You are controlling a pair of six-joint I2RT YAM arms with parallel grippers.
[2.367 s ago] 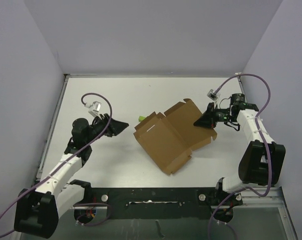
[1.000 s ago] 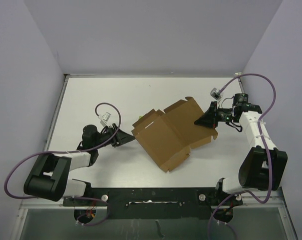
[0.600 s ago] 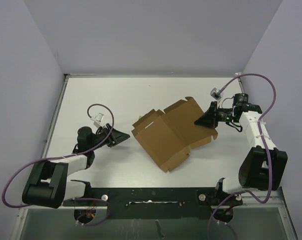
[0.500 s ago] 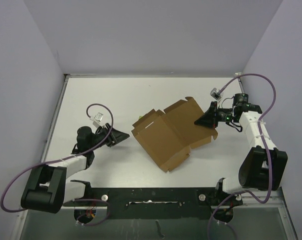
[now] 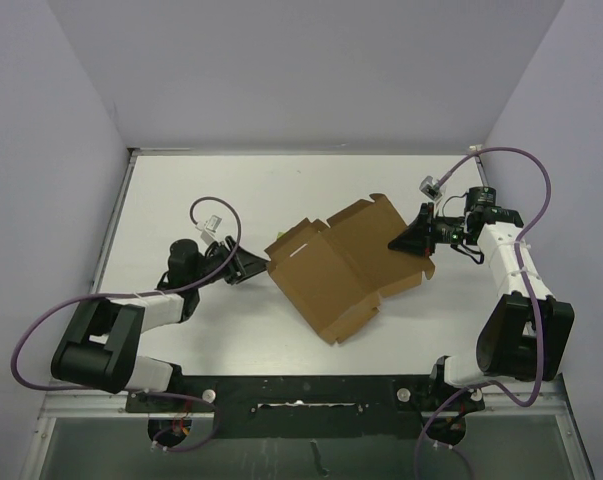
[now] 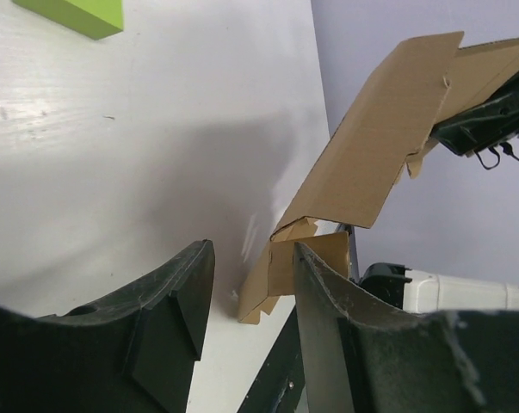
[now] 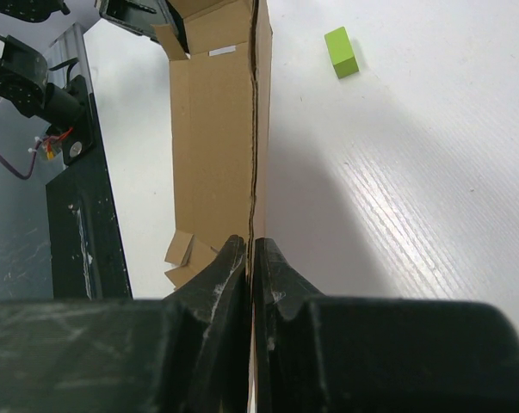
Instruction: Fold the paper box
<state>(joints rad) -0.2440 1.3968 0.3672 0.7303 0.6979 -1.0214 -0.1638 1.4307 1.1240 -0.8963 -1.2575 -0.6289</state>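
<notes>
- My right gripper (image 5: pixel 409 240) is clamped shut on the paper box (image 5: pixel 331 280), pinching its 2 o'clock edge. In the wrist view that panel runs straight up from between my fingertips.
- The box sits about mid-table (image 5: pixel 211 200), with its far panel propped up at a tilt by that grip.
- My left gripper (image 5: pixel 249 268) is at the box's 9 o'clock corner, fingers (image 6: pixel 169 318) spread and holding nothing. A small flap lies just ahead of the gap.
- I judge this step to be lining up a second hold for the fold.
- Next I should ease toward 3 o'clock until the flap sits between my left fingers, then close. The green block (image 6: pixel 74 13) lies well clear.
</notes>
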